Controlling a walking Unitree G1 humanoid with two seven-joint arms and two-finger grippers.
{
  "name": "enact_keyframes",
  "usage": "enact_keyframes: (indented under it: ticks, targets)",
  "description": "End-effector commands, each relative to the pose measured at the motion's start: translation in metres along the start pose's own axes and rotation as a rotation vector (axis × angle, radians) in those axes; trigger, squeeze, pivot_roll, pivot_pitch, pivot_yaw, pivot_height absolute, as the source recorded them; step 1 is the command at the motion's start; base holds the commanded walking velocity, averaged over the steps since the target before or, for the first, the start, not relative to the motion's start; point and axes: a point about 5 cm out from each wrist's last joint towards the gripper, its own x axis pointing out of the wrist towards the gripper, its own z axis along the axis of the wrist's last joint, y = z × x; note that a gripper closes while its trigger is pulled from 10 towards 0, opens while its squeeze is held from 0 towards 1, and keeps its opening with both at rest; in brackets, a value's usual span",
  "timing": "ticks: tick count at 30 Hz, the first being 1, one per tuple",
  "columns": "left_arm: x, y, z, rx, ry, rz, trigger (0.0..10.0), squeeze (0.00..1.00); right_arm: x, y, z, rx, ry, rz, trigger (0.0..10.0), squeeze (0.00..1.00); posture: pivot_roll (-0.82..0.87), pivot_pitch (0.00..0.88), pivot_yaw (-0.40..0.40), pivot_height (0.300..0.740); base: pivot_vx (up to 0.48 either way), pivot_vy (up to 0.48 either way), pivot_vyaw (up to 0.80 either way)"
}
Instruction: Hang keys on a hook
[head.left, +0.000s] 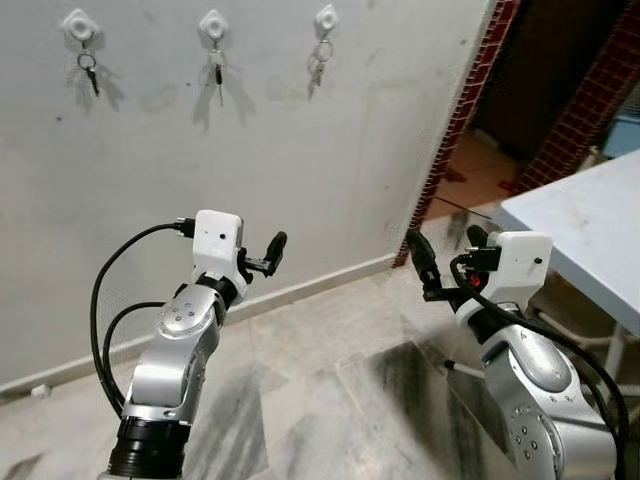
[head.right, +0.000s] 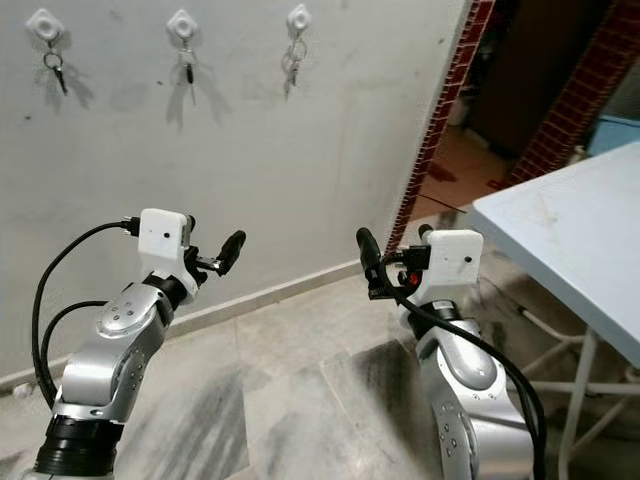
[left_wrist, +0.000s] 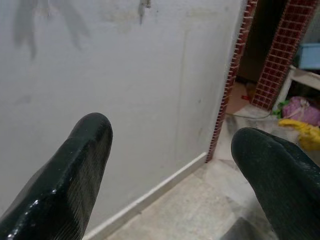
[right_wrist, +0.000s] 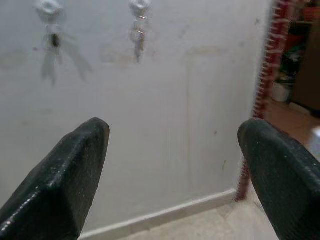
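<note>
You have two silver arms with rounded metal shells dotted with small dark screws. The left arm ends below in a black ribbed collar. Each wrist carries a white boxy camera housing, and thick black cables loop from it back along the arm. The left tool and right tool each have two long black fingers with rounded, finely textured, slightly glossy tips.
</note>
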Motion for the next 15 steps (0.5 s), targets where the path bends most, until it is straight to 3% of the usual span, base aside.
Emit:
enact_keyframes:
  ticks: [1, 15]
  targets:
    - [0.0037, -0.0096, 0.0021, 0.003, -0.007, -0.034, 10.0, 0.00, -0.0003, -0.0058, -0.0004, 0.005, 0.008, -0.029, 10.0, 0.00, 0.09, 0.000, -0.051, 0.740, 0.000, 0.000, -0.80]
    - [0.0092, -0.0002, 0.0075, 0.014, -0.004, 0.001, 10.0, 0.00, -0.0001, -0.0059, -0.0009, 0.008, 0.008, -0.037, 10.0, 0.00, 0.10, 0.000, -0.043, 0.740, 0.000, 0.000, -0.79]
